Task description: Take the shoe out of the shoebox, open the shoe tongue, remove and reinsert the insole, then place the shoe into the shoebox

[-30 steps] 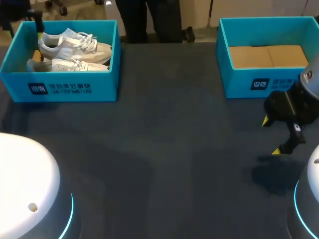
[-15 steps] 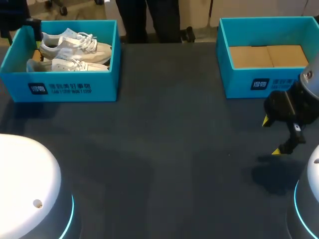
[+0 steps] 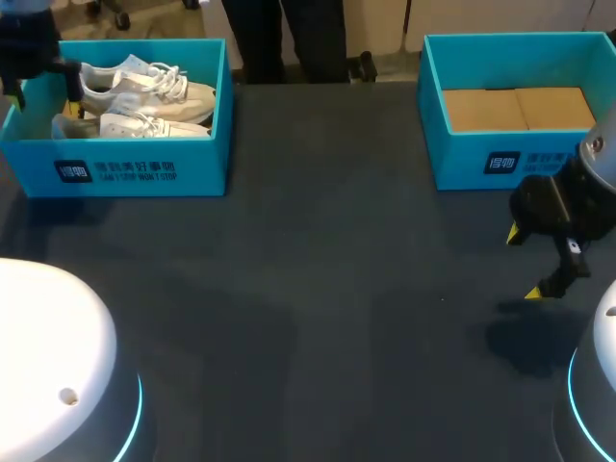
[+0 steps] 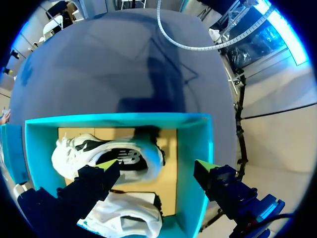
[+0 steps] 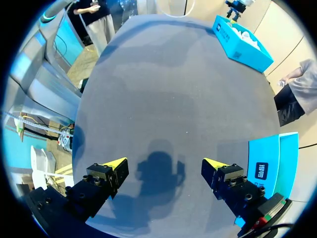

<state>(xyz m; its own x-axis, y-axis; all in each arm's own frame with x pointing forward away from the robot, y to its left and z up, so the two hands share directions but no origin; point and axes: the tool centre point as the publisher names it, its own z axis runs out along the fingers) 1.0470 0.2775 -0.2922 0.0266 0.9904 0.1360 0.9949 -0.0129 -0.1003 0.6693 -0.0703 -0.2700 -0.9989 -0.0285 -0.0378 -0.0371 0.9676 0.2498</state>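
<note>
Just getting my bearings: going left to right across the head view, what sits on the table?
Blue shoebox holding white shoes → bare table → second blue shoebox, no shoes inside.

the left arm (image 3: 27, 48) is being cut off by the head view's corner. the shoebox (image 3: 197, 164) wall is hiding the sole of the front shoe (image 3: 144, 125). in the left wrist view a finger (image 4: 91, 186) of the left gripper (image 4: 156, 166) is covering part of the shoes (image 4: 119, 158).

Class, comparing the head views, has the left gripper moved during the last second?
Yes. The left gripper has come further in over the left end of the shoebox holding the shoes, which stayed put.
</note>
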